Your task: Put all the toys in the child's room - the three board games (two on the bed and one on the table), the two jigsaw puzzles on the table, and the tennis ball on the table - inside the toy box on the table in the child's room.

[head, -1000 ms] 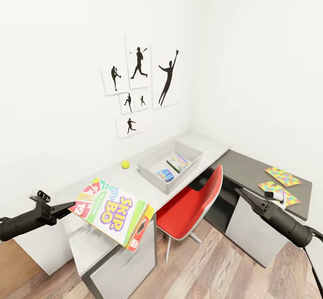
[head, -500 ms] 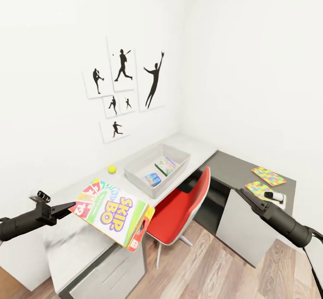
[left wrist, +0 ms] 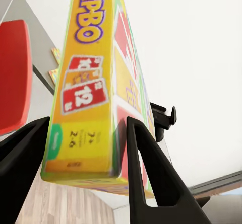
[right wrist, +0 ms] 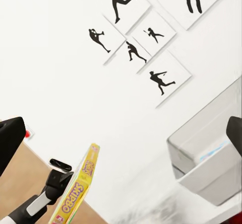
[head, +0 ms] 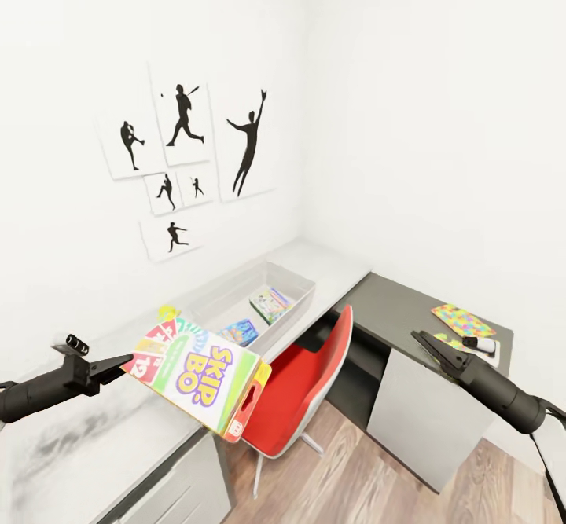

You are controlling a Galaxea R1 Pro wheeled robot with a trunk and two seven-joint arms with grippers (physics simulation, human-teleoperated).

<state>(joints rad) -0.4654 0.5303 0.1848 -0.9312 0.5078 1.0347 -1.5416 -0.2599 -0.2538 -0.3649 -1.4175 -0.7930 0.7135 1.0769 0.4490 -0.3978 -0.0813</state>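
- The left pincer (head: 118, 364) had the yellow-green-red board game (head: 200, 377) clamped by one edge, holding it out tilted above the near end of the counter (head: 94, 461).
- From the left wrist, the fingers (left wrist: 143, 163) pressed against both faces of that box (left wrist: 96, 83), and its far end ran out past the frame's edge.
- Just beyond the held box sat the toy box (head: 295, 308), its near side hidden behind the game; the same bin (right wrist: 206, 148) was cut off at the frame edge in the right wrist view.
- Inside the bin lay a small blue game (head: 239, 331) and a second, greenish flat box (head: 271, 304), its print too small to read.
- The right pincer (head: 420, 341) hung well apart from the left one, over the dark corner section; its fingers stood wide open with nothing between them.
- Just past the right pincer lay one jigsaw puzzle (head: 464, 320) in full view; the second jigsaw puzzle (head: 450, 341) was mostly hidden behind the arm, beside a small white and black object (head: 481, 345) too small to make out.
- Between the two pincers stood a red chair (head: 303, 390), partly covered by the held box.
- Silhouette prints (head: 189, 151) hung on the wall beyond the left pincer.
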